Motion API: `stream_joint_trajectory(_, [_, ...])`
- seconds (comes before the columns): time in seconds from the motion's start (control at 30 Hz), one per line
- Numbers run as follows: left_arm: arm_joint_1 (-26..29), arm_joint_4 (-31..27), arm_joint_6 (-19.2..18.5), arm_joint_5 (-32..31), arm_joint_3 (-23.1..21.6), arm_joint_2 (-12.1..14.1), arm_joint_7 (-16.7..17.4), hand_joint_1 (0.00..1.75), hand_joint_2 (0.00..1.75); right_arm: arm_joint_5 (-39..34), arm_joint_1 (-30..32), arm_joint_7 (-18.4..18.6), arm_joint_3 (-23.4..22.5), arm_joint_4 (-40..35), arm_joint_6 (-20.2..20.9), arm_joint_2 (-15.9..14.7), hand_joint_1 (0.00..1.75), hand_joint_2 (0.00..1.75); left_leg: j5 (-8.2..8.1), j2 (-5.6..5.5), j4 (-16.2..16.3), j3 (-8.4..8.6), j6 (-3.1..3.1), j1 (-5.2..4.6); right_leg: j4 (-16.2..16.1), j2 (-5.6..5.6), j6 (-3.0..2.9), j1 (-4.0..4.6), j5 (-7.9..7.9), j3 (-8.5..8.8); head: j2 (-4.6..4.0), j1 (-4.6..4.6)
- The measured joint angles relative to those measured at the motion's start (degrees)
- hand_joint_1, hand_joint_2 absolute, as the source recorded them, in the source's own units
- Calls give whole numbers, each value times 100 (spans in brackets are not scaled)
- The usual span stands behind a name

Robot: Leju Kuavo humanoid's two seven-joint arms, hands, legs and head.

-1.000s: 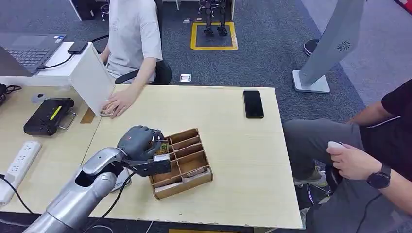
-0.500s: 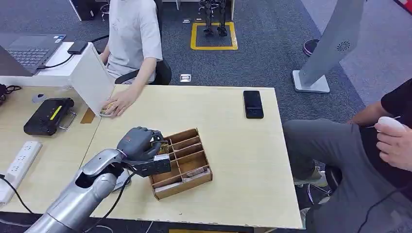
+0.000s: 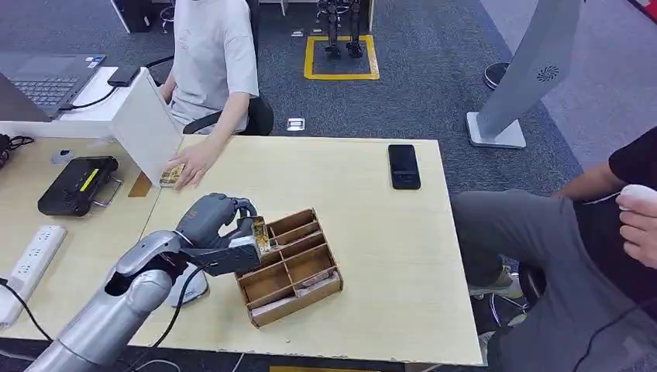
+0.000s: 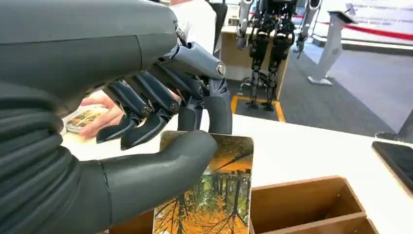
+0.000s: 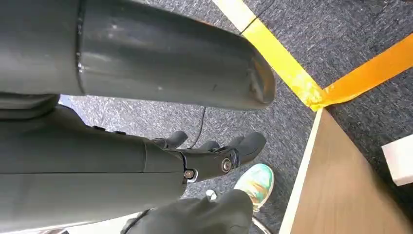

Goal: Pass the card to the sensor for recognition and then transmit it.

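My left hand point(image 3: 215, 222) pinches a card point(image 3: 261, 233) printed with an orange autumn forest, upright just above the left end of a wooden box point(image 3: 295, 303) with several compartments. In the left wrist view the thumb point(image 4: 160, 168) presses the card point(image 4: 221, 192) against the fingers, over the box point(image 4: 302, 200). A small white round device point(image 3: 188, 286) with a cable lies on the table under my left forearm. A black device point(image 3: 77, 184) with a yellow-green strip sits at the far left. My right hand point(image 5: 214, 158) hangs beside the table edge over the carpet, fingers apart and holding nothing.
A person at the far side rests a hand point(image 3: 190, 163) on the table beside a small stack of cards point(image 3: 170, 177) and a white board point(image 3: 147, 124). A black phone point(image 3: 404, 166) lies far right. A power strip point(image 3: 31, 252) lies left. Another person point(image 3: 620, 225) sits at the right.
My left hand has lifted the card out of the box and drawn it up and slightly left. The box has shifted a little. The person on the right raised a hand.
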Motion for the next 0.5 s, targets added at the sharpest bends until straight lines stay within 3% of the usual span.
stream_joint_trajectory(0.5, [8, -59, -2, 2, 26, 5, 0, 175, 175, -2, 0, 0, 0, 0, 0, -2, 0, 0, 0, 0, 0, 0, 0, 0, 0, 0, 0, 0, 0, 0, 0, 2])
